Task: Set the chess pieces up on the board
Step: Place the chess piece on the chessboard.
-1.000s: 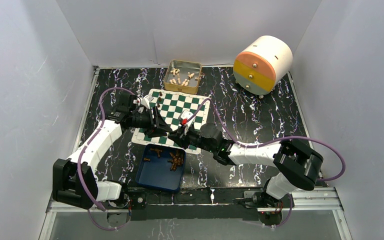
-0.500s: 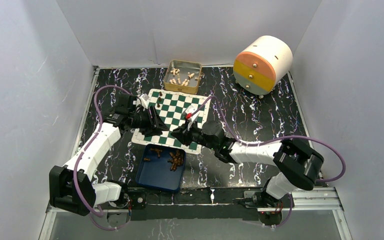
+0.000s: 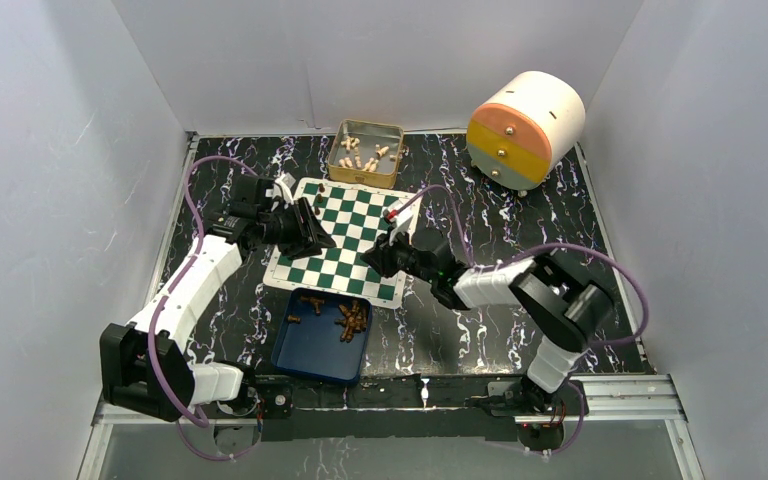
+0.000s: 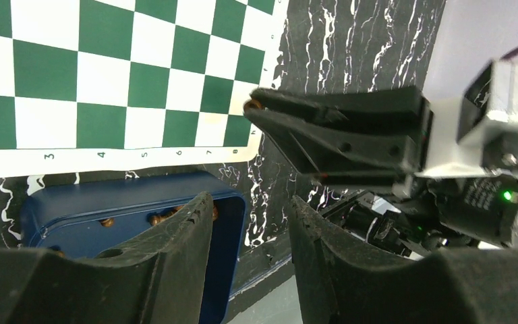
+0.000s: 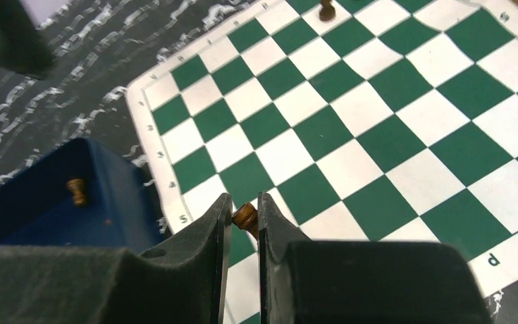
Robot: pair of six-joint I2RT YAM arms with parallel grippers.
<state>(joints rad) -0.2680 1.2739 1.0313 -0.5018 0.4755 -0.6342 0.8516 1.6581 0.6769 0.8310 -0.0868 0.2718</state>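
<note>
both arms backed apart since a second ago: right gripper now over the board's near-right part, left gripper over its left side. right jaws pinched on one brown piece, held above the squares. left jaws apart, nothing between them. one piece stands on the board; remaining brown pieces lie in the blue tray.

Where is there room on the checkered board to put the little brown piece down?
Nearly all the board is bare, from the blue tray side up to one standing piece. It is crowded only inside the tray, where brown pieces pile up.
</note>
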